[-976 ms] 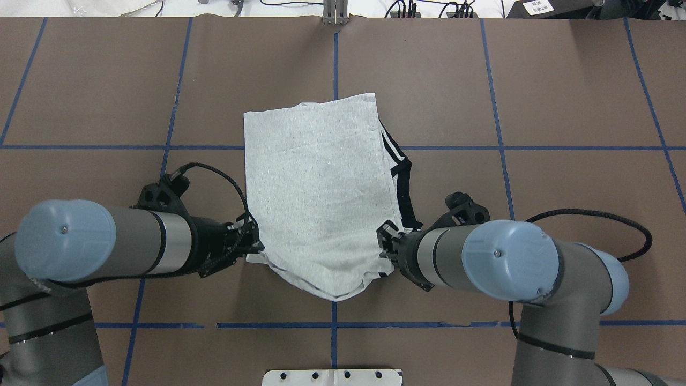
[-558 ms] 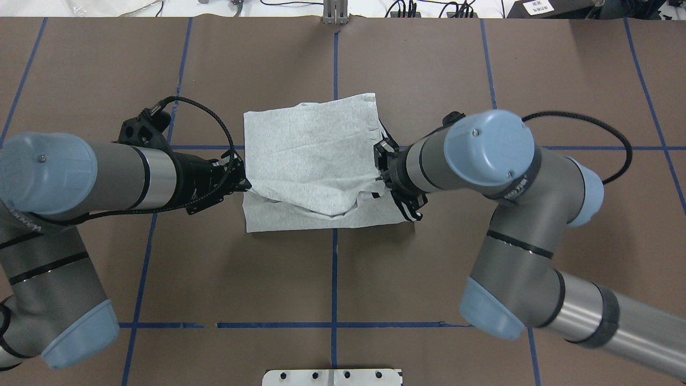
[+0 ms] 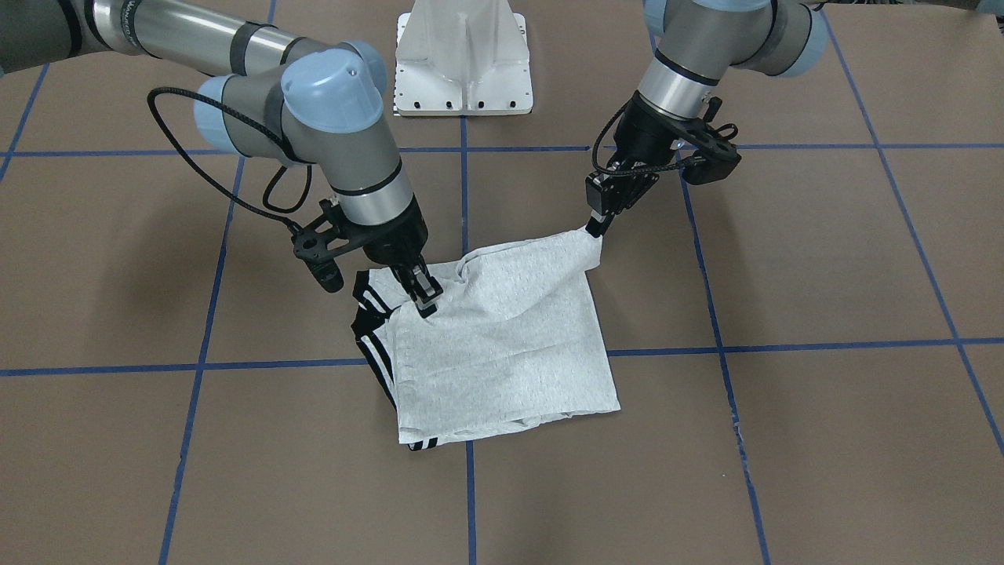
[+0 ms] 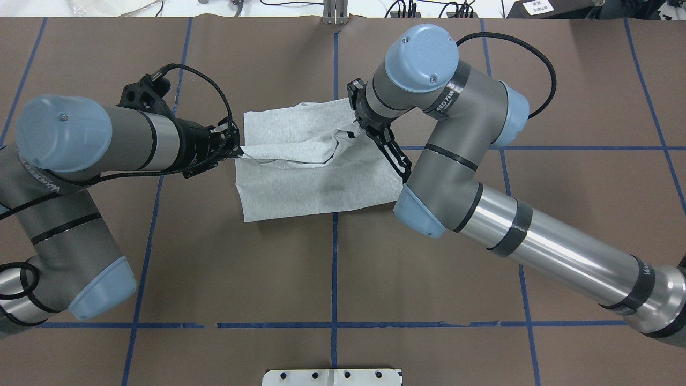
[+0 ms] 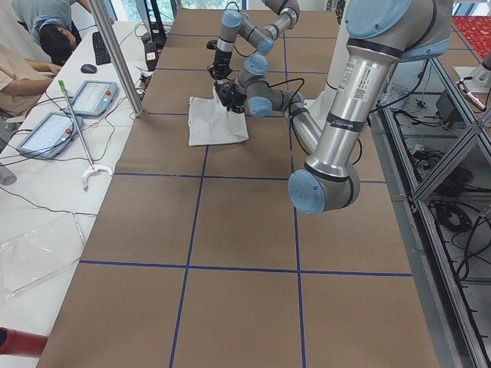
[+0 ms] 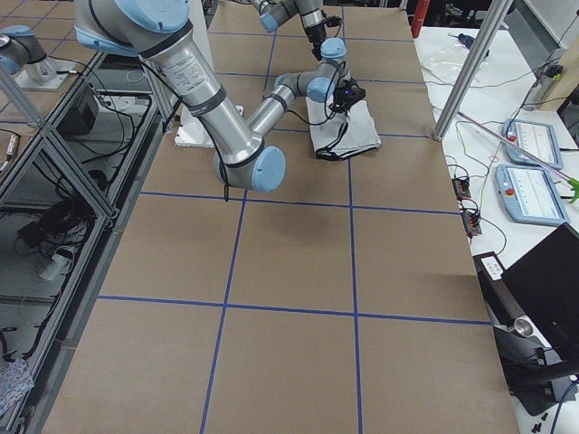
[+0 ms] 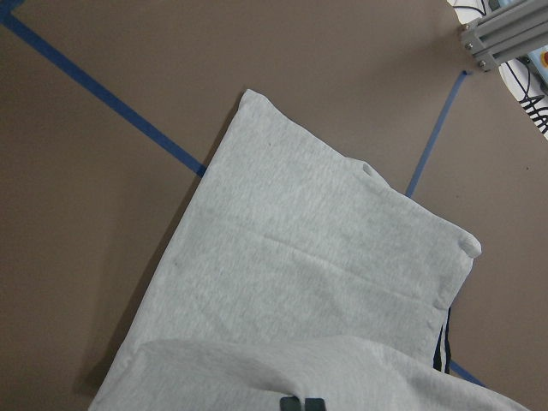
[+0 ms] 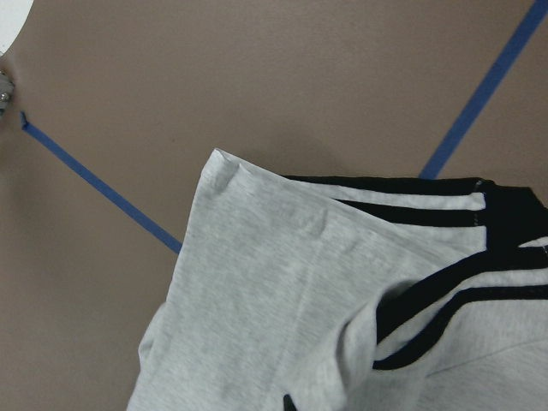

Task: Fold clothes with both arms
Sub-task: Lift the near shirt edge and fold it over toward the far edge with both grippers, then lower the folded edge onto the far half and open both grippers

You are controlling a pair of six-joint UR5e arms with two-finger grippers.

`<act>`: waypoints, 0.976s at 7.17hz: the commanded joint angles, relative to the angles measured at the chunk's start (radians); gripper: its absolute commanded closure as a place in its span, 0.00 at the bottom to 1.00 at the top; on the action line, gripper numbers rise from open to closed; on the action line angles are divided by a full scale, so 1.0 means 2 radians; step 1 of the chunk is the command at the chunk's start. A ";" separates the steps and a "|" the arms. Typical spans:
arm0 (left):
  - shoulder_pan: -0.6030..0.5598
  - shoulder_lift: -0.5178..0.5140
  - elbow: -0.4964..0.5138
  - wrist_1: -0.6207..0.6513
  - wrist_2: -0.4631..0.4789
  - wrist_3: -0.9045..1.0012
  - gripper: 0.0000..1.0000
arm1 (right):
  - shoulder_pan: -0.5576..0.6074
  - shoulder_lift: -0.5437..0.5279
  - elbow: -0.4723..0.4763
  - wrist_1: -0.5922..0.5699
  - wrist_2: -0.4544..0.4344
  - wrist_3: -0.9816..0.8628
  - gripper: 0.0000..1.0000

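While your left gripper (image 3: 598, 226) and right gripper (image 3: 424, 300) were each clamped on a corner of the shirt (image 3: 510, 353), its lifted edge ran left-right between them, the far hem just beyond.

Overhead: open table (image 4: 241, 268) at 6 and 12 o'clock of shirt (image 4: 316, 182). Left arm (image 4: 128, 142) blocks 9 o'clock, right arm (image 4: 455, 182) blocks 3 to 4.

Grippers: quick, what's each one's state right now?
Left gripper: shut on a corner of the grey T-shirt.
Right gripper: shut on the T-shirt's opposite edge.
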 commanded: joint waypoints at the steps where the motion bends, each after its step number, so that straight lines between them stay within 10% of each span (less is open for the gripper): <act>1: -0.015 -0.033 0.100 -0.079 0.001 0.015 1.00 | 0.011 0.009 -0.045 0.034 0.002 -0.006 1.00; 6: -0.036 -0.043 0.147 -0.112 0.003 0.021 1.00 | 0.014 0.052 -0.150 0.084 -0.001 -0.010 1.00; 7: -0.044 -0.044 0.177 -0.154 0.003 0.021 0.99 | 0.014 0.052 -0.158 0.085 -0.001 -0.011 0.86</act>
